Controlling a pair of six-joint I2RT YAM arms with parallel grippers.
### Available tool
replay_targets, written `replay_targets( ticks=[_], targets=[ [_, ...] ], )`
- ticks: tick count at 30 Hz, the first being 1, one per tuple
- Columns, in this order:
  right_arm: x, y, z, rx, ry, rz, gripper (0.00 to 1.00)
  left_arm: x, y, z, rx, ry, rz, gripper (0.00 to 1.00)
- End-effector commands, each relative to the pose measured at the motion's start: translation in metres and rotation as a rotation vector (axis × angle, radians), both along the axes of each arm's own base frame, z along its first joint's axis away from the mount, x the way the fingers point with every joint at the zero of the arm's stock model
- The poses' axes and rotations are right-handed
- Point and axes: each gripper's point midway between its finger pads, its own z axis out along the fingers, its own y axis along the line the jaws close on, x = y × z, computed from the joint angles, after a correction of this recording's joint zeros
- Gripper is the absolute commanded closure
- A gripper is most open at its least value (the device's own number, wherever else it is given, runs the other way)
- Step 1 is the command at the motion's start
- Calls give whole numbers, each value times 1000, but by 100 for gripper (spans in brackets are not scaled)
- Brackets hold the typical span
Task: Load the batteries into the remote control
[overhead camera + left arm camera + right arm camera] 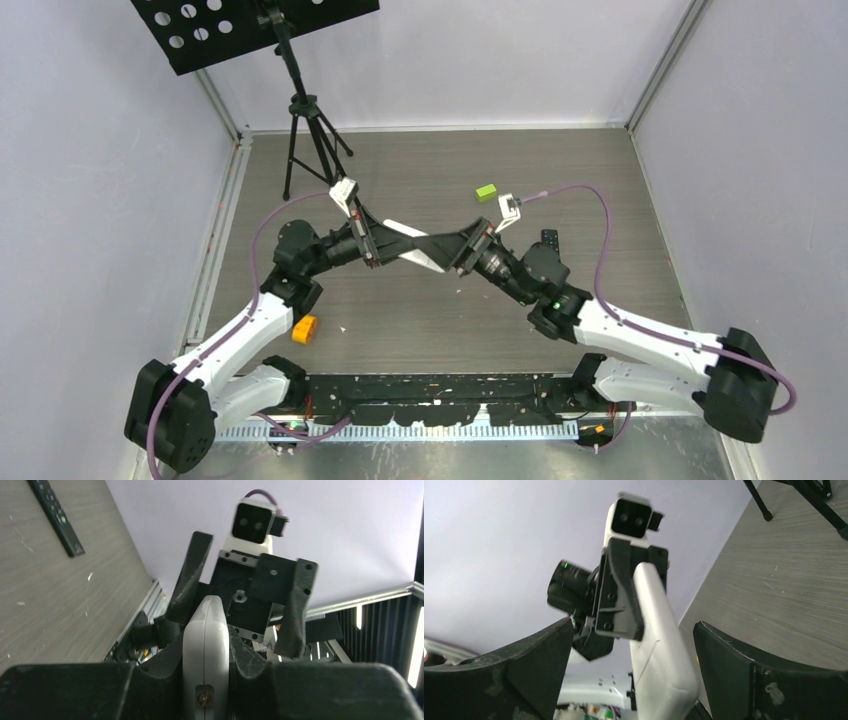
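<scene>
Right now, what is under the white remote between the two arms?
Wood-grain table shows all around the white remote, gripped by the left gripper, with the right gripper open around its other end. The patch directly beneath is covered from above, so anything there is hidden.

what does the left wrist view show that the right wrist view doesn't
Only the left wrist view shows a black remote lying on the table. Only the right wrist view shows the tripod legs. Both show the white remote held up off the table, the left gripper shut on it, and the right gripper with its fingers spread wide and clear of it.
</scene>
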Motion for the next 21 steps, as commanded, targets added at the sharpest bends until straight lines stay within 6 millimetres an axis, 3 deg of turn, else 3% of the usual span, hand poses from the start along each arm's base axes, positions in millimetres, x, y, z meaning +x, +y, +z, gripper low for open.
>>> replay_targets(
  ticks=[1, 7, 14, 21],
  targets=[
    [-22, -17, -6, -79, -85, 17, 2, -13, -6, -3, 30, -49, -80, 100],
    [-44, -32, -7, -88, -93, 71, 3, -11, -4, -1, 23, -58, -65, 100],
    [-51, -38, -7, -47, -84, 87, 46, -13, -4, 2, 19, -64, -80, 100],
    [-44, -32, -10, -36, -69, 77, 74, -18, -6, 4, 7, -75, -117, 100]
  ],
)
